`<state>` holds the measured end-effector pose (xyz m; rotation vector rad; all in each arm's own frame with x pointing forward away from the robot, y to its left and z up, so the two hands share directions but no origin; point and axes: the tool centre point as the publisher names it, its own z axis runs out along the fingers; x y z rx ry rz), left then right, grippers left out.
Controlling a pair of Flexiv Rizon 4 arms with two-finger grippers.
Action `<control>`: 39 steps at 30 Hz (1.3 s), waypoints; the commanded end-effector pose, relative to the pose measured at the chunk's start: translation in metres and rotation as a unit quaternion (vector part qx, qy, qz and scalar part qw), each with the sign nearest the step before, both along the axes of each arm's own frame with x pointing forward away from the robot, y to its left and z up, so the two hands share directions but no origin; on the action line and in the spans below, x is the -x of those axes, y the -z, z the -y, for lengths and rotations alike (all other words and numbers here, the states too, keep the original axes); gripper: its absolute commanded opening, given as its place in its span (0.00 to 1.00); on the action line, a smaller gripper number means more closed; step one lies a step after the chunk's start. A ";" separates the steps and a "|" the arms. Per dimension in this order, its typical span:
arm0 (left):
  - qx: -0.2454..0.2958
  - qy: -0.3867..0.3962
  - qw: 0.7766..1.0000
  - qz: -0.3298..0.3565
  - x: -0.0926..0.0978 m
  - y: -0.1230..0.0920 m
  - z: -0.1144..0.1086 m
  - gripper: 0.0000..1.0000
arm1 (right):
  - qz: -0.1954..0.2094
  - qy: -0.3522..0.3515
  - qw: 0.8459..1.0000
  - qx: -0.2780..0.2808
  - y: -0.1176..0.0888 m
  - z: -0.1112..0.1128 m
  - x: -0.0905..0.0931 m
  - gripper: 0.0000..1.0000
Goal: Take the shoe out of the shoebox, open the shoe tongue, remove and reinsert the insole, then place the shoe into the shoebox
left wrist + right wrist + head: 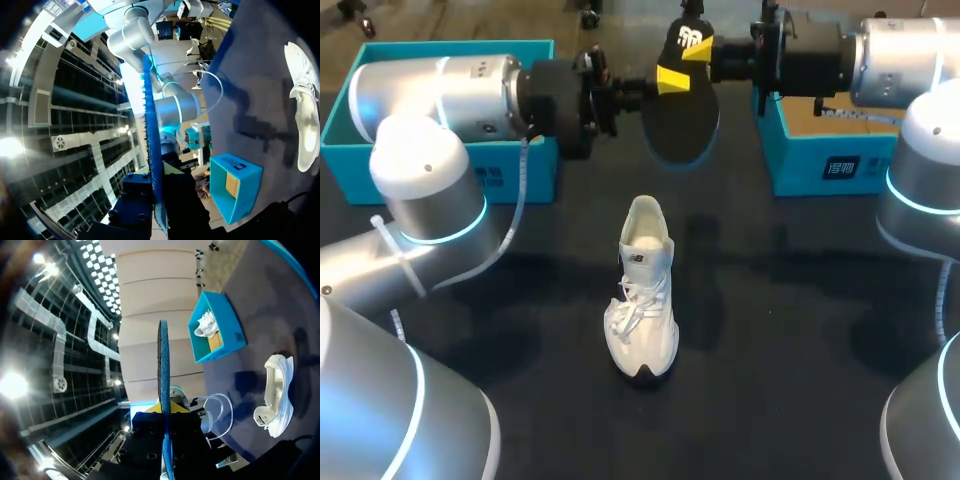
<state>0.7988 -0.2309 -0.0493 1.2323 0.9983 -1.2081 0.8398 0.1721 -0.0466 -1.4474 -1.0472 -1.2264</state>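
The insole (680, 125) hangs in the air over the far middle of the bench (790, 320), between the two blue boxes. The left hand (665, 82) comes at it from the left side and the right hand (700, 50) from the right. Each is closed on its narrower upper part, and in both wrist views the insole runs edge-on between that hand's fingers. Its broad toe end points down and toward the near edge.

The shoe (642, 290) stands upright on its sole at the middle of the bench, well apart from both hands and on the near side of the insole. Its long axis runs from far edge to near edge, with the heel and the open collar at the far end and the toe at the near end. The insole's toe end therefore already faces the same way as the shoe's toe.

Neither hand looks clearly nearer, since the shoe lies about midway between the arms. The left shoebox (510, 175) and right shoebox (820, 165) sit at the far corners, clear of the path down.
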 end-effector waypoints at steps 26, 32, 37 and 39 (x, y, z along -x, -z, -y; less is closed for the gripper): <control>-0.015 0.017 1.000 -0.018 0.023 -0.003 -0.044 0.00 | 0.134 -0.021 0.990 0.050 0.002 0.082 0.055 1.00; -0.026 0.014 0.999 -0.018 0.025 0.001 -0.057 0.00 | 0.126 -0.052 0.989 0.055 -0.001 0.096 0.066 1.00; -0.031 0.006 0.999 -0.011 0.024 0.000 -0.061 0.00 | 0.118 -0.055 0.991 0.044 0.000 0.102 0.065 1.00; -0.033 0.008 0.999 -0.008 0.024 0.000 -0.060 0.00 | 0.119 -0.050 0.991 0.037 0.001 0.102 0.065 1.00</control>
